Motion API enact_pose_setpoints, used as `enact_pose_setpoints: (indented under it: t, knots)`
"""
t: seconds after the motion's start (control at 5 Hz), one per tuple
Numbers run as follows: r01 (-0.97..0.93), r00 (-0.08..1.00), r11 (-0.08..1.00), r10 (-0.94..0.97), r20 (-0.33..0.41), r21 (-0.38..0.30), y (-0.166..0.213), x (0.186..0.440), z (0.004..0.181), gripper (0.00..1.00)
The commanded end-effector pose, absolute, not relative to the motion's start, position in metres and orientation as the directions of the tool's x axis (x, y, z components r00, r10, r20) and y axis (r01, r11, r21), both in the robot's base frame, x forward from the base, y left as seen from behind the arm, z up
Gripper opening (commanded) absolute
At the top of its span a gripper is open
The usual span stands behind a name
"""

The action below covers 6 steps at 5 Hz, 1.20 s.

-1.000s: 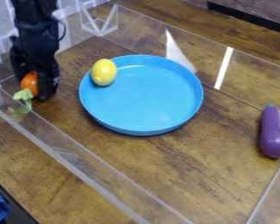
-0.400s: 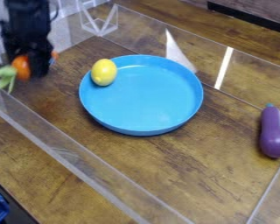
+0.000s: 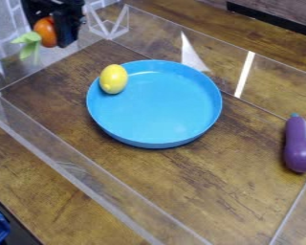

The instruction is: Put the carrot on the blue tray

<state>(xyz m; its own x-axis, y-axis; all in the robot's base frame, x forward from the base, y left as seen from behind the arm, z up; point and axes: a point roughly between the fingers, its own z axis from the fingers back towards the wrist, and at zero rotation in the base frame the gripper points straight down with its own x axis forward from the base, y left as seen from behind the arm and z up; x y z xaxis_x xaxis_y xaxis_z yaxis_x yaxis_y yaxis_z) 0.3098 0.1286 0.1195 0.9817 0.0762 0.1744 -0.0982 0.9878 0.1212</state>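
A lemon (image 3: 114, 78) and a purple eggplant (image 3: 300, 144) lie well apart.

- Orange carrot, green leafy top: 1 (image 3: 45, 32), held in the gripper (image 3: 56, 32).
- Round, shallow bright-blue tray: 1 (image 3: 156, 107), apart from the gripper.
- Yellow lemon: 1 (image 3: 114, 78), nearer the gripper than the eggplant.
- Elongated purple eggplant: 1 (image 3: 298, 145), far from the gripper.

- The gripper (image 3: 69, 27) is blurring, its upper part running out past the top edge.
- A blue object (image 3: 0, 228) is being cut off by the left edge.
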Motion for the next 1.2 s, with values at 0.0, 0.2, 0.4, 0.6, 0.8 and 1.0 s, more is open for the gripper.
enact_pose_setpoints:
  t: [0.0, 0.2, 0.4, 0.6, 0.8, 1.0]
  knots:
    - [-0.109, 0.963, 0.986, 0.074, 0.26, 0.123, 0.12, 0.324, 0.14, 0.0]
    - [-0.12, 0.959, 0.988, 0.089, 0.268, 0.101, 0.11, 0.331, 0.135, 0.0]
    - [-0.018, 0.963, 0.996, -0.005, 0.269, 0.084, 0.102, 0.327, 0.127, 0.0]
    - [0.079, 0.958, 0.994, -0.097, 0.271, 0.074, 0.096, 0.323, 0.112, 0.0]
    - [0.062, 0.956, 0.995, -0.08, 0.284, 0.073, 0.082, 0.331, 0.101, 0.0]
    - [0.045, 0.952, 0.996, -0.064, 0.3, 0.072, 0.07, 0.338, 0.09, 0.0]
